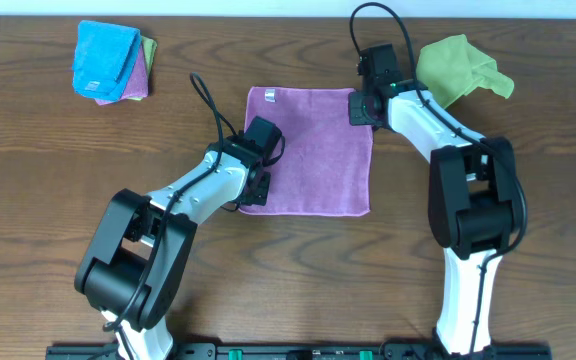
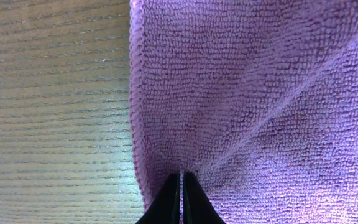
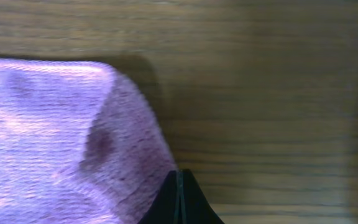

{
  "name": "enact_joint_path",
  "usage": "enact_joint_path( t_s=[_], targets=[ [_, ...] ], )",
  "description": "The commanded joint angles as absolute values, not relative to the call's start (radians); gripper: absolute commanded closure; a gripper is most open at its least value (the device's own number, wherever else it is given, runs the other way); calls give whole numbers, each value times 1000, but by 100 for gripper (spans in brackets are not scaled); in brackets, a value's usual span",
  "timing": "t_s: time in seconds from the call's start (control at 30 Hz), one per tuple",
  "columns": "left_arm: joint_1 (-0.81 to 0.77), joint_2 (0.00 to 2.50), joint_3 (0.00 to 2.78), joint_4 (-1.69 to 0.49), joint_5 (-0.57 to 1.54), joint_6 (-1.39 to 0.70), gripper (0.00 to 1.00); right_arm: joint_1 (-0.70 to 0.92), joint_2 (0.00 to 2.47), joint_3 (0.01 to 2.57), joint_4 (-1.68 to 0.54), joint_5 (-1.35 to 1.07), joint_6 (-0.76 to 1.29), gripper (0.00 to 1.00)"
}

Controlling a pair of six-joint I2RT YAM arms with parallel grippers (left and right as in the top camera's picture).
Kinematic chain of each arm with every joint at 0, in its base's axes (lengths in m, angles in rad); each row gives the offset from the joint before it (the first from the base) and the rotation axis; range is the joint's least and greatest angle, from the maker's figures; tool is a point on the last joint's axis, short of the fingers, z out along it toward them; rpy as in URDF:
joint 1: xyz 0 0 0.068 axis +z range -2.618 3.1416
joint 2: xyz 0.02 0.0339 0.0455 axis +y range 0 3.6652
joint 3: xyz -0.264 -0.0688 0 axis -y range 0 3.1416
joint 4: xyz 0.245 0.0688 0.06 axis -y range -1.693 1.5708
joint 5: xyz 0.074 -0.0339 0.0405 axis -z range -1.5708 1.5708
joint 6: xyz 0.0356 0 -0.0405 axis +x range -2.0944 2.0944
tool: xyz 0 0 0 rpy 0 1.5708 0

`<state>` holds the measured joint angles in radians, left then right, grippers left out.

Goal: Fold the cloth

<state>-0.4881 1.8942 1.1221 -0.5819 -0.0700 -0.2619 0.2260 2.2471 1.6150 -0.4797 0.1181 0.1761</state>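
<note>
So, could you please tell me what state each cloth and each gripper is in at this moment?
the cloth, spread flat, not yet folded.
left gripper, shut on the cloth at its near left edge.
right gripper, shut on the cloth at its far right corner.
lime-green cloth, crumpled, lying loose.
blue cloth, folded.
</note>
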Motion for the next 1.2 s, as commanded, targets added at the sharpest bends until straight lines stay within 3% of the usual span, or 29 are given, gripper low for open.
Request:
enact_joint_path(
  t_s=[0.0,0.2,0.5,1.17],
  targets=[
    [-496,1967,1061,-588,1,-270,94,201,2259,1623,-486,181,190,99],
    [-496,1967,1061,-584,1,-270,94,196,2231,1638,-490,113,194,99],
    [-496,1967,1061,-563,1,-270,94,211,2164,1724,-497,-360,130,99],
    [-496,1967,1061,-545,1,-270,94,258,2259,1720,-554,-295,51,99]
  ],
)
